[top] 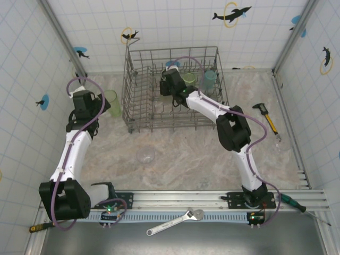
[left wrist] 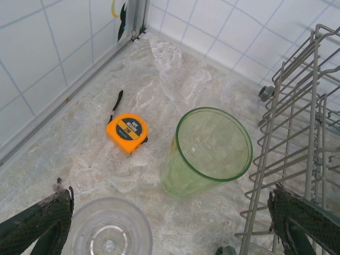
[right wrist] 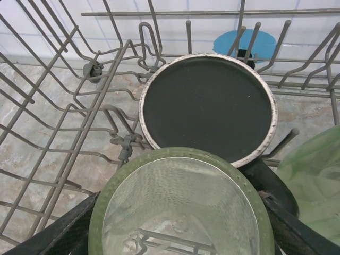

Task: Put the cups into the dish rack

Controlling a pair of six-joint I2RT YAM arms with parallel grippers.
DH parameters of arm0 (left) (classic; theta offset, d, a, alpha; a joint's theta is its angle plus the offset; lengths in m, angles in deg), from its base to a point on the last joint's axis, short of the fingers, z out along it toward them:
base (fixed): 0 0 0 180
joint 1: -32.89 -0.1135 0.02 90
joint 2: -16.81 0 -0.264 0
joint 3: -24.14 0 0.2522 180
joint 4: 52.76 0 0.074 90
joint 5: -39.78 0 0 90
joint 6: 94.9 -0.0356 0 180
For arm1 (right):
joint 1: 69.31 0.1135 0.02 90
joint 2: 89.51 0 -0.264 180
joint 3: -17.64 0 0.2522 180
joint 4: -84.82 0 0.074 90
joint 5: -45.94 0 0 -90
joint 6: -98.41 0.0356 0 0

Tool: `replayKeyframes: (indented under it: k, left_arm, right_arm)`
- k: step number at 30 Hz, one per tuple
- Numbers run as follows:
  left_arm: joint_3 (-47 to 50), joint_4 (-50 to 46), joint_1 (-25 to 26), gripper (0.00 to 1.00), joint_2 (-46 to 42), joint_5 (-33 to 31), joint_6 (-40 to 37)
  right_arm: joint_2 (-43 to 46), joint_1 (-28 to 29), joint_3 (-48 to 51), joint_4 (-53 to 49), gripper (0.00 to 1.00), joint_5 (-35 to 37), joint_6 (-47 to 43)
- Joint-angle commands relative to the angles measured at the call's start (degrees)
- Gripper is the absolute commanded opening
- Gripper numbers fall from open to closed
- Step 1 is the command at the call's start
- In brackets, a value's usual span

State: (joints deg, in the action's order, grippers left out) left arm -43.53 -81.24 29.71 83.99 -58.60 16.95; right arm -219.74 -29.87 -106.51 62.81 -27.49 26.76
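My right gripper [right wrist: 180,234] pinches one light-green tumbler [right wrist: 175,159] inside the dish rack [right wrist: 64,106], just before one black mug [right wrist: 207,106]. A second green cup [right wrist: 313,175] is cut off at the edge. This arm stretches far over the rack. My left gripper [left wrist: 169,212] is spread wide, high beside the rack, facing one standing green tumbler [left wrist: 212,143] and one clear cup [left wrist: 109,228], partly cut off.

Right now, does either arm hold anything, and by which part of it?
The right gripper holds a light-green tumbler by its side wall, fingers on opposite sides. The left gripper holds nothing.
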Motion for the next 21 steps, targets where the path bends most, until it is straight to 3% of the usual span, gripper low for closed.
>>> replayKeyframes:
  k: [1, 9, 21]
  left_arm:
    - [0.8, 0.5, -0.6, 0.97, -0.6, 0.3, -0.1]
    - [0.7, 0.4, -0.7, 0.97, -0.4, 0.2, 0.0]
    - [0.8, 0.3, -0.7, 0.97, -0.1, -0.1, 0.1]
  right_arm:
    - [-2.0, 0.6, -2.5, 2.9, 0.54, 0.3, -0.6]
    - [-1.3, 1.2, -2.3, 0.8, 0.73, 0.4, -0.6]
    - [3.3, 1.6, -1.9, -3.7, 0.86, 1.0, 0.1]
